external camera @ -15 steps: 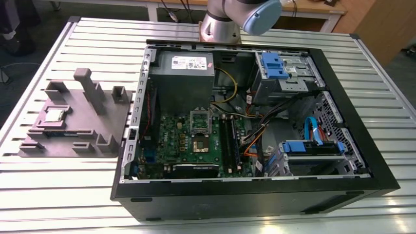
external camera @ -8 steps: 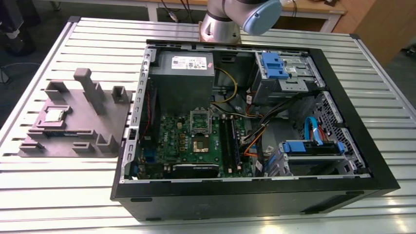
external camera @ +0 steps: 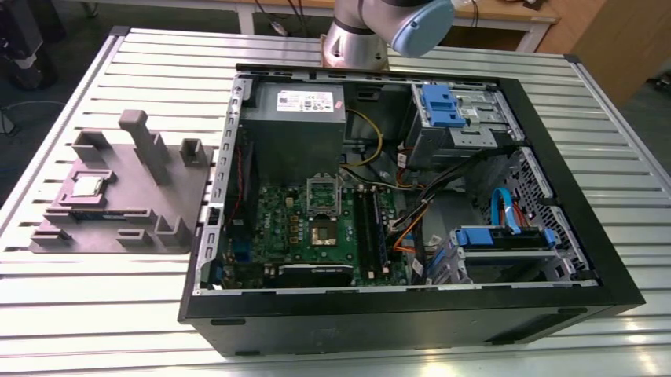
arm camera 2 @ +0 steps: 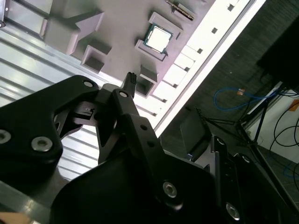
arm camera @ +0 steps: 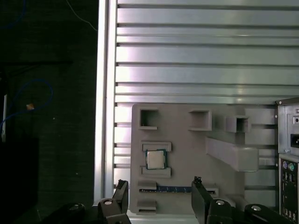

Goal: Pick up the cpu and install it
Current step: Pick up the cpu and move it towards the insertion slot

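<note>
Silver cpu (arm camera: 155, 159) lies flat, face up.

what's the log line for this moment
pincer: open, empty | small silver square cpu: resting in grey plastic fixture block, untouched | black computer case: open

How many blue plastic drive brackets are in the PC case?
2. The far blue bracket is by the arm base; the near blue bracket is at the exterior view's right. More may be hidden.
</note>
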Robot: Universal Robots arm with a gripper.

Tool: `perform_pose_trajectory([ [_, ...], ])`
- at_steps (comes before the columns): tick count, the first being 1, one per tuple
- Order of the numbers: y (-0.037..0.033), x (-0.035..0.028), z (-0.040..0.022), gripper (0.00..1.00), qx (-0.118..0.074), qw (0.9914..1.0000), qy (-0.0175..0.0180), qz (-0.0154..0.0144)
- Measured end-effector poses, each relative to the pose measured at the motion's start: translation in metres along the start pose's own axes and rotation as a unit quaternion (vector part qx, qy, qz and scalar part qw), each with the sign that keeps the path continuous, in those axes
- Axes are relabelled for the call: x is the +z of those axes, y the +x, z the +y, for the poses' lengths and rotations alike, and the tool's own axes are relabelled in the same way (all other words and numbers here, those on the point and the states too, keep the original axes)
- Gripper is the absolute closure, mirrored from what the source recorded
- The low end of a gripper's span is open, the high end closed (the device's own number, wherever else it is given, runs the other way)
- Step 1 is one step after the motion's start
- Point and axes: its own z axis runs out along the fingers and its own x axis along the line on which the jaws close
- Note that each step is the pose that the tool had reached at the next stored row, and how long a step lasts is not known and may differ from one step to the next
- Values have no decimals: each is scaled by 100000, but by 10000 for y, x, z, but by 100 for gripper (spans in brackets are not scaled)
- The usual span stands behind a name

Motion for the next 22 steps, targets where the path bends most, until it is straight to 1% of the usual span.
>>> perform_pose_trajectory([
  [5, 0, 87, -4, 35, 0, 100000, -2, -5],
  [10, 0, 156, -8, 35, 1, 100000, 2, 0],
  [16, -1, 227, -11, 35, -1, 100000, -1, -5],
  [22, -1, 284, -14, 35, 0, 100000, 1, 0],
])
